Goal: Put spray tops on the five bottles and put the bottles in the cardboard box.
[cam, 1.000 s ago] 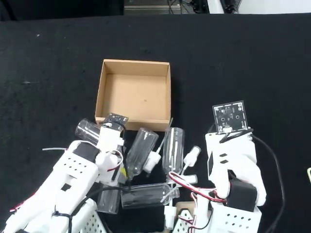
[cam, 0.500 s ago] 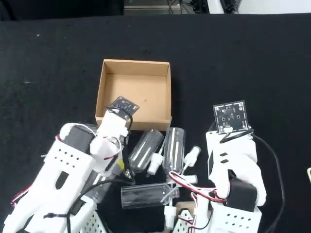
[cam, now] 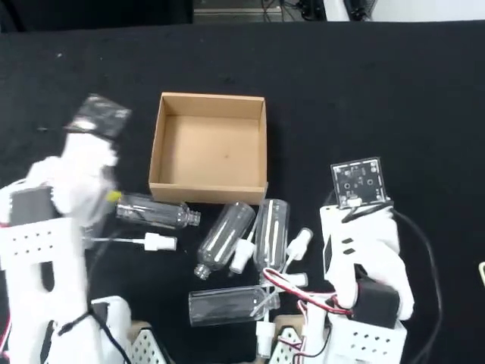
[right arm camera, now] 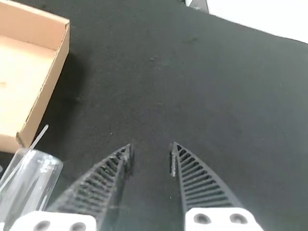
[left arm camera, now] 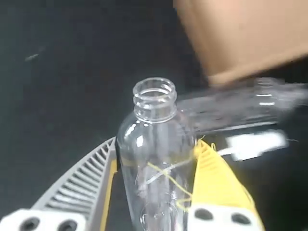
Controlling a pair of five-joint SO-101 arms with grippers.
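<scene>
My left gripper [left arm camera: 155, 149] is shut on a clear bottle [left arm camera: 154, 159] without a top, its open neck pointing away from the wrist. In the high view this bottle [cam: 158, 211] is held above the mat, left of the cardboard box [cam: 212, 97]. The box is empty. Four more clear bottles [cam: 224, 235] [cam: 270, 230] [cam: 227, 305] lie in front of the box. A white spray top [cam: 155, 243] with a long tube lies by one of them. My right gripper [right arm camera: 149, 161] hangs open over bare mat, with a bottle end [right arm camera: 24, 187] beside it.
More white spray tops [cam: 298, 244] [cam: 241, 256] lie among the bottles. The right arm [cam: 364, 258] stands to the right of the pile. Black mat stretches around the box and toward the far edge. The box wall [right arm camera: 45, 91] lies to the left of the right gripper.
The left arm has pulled a bottle out of the pile and swung up and to the left with it. The spray top with its tube now lies uncovered. The right arm stayed still.
</scene>
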